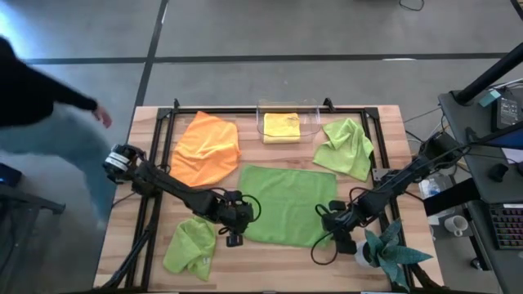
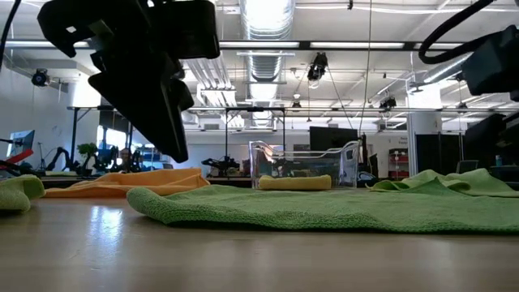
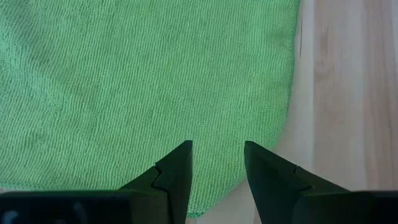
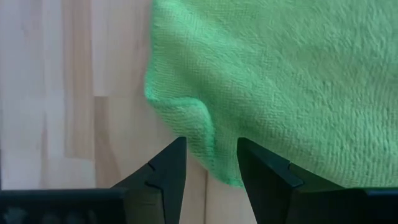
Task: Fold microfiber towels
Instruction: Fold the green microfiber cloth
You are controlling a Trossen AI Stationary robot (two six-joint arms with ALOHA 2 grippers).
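Observation:
A lime green towel lies spread flat at the table's middle. My left gripper is open above its near left corner, touching nothing. My right gripper is open above its near right corner, which is slightly humped. In the low view the left gripper hangs just above the cloth. An orange towel lies crumpled at the far left. A folded yellow towel lies in the clear bin. Two more lime green towels lie crumpled, one at the far right and one at the near left.
A teal spiky plant in a white pot stands at the near right, close to my right arm. A person stands beyond the table's left edge. A black frame runs along the table's sides.

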